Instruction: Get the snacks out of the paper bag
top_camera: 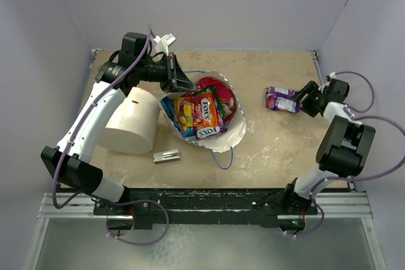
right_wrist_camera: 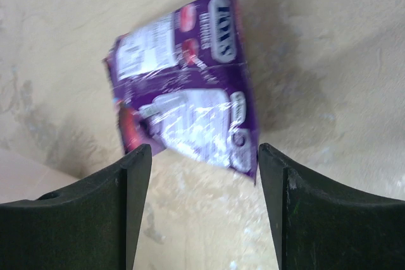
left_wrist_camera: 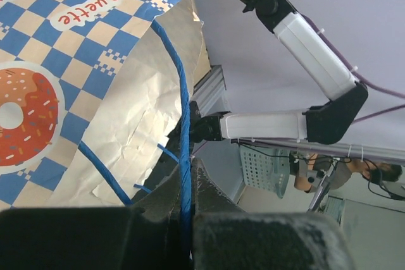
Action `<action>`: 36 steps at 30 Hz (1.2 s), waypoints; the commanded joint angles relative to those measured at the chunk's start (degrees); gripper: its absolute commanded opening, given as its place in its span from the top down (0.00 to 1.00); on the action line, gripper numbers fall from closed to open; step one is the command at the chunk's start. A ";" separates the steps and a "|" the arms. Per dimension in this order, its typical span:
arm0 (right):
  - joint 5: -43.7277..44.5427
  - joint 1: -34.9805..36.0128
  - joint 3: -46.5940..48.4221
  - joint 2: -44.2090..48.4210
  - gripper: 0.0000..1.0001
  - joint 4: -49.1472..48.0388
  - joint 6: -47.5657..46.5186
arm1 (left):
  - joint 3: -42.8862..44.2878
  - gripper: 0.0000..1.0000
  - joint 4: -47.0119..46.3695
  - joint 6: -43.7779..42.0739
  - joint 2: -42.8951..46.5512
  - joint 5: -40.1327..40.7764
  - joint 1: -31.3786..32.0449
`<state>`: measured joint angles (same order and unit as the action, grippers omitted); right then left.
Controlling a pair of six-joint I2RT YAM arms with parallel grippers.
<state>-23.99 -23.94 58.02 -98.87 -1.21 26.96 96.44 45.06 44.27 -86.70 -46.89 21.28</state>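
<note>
Right, the mottled beige table (top_camera: 278, 150) carries everything I can see. On it is a plain white cylinder (top_camera: 131, 121) lying on its side at the left, just beside the white paper bag (top_camera: 223, 137) with blue-and-white checks and a doughnut print. The bag sits mid-table, its mouth gaping toward the overhead camera. My left gripper (left_wrist_camera: 186, 219) has its jaws closed, with the thin blue string handle (left_wrist_camera: 183, 131) pinched between them. Inside the bag I make out glossy foil snack packets: an orange-and-red one (top_camera: 197, 113) on top, a red-pink one (top_camera: 224, 96) behind it and a blue one (top_camera: 169, 107) at the left edge. Well to the right, a purple foil packet (right_wrist_camera: 190, 99) lies flat on the table, out of the bag. My right gripper (right_wrist_camera: 202, 150) hovers over its near end, jaws spread wide on either side; I cannot tell whether they touch it. A small grey metal clip (top_camera: 166, 155) lies near the cylinder, in front of the bag
</note>
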 commanded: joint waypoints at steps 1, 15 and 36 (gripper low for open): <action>3.11 1.62 -1.31 10.49 0.30 9.40 -3.87 | -4.16 1.00 -9.97 5.99 4.95 -3.61 0.02; 0.44 17.91 -3.30 39.37 0.31 31.84 -6.38 | -5.83 1.00 -15.28 7.65 5.50 -2.68 0.64; 13.74 66.07 22.00 32.12 0.33 28.01 4.11 | -8.04 1.00 -17.19 9.90 10.45 0.85 1.79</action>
<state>-12.19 33.36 81.45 -63.53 33.19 26.83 88.16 31.83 52.99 -78.65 -45.84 22.70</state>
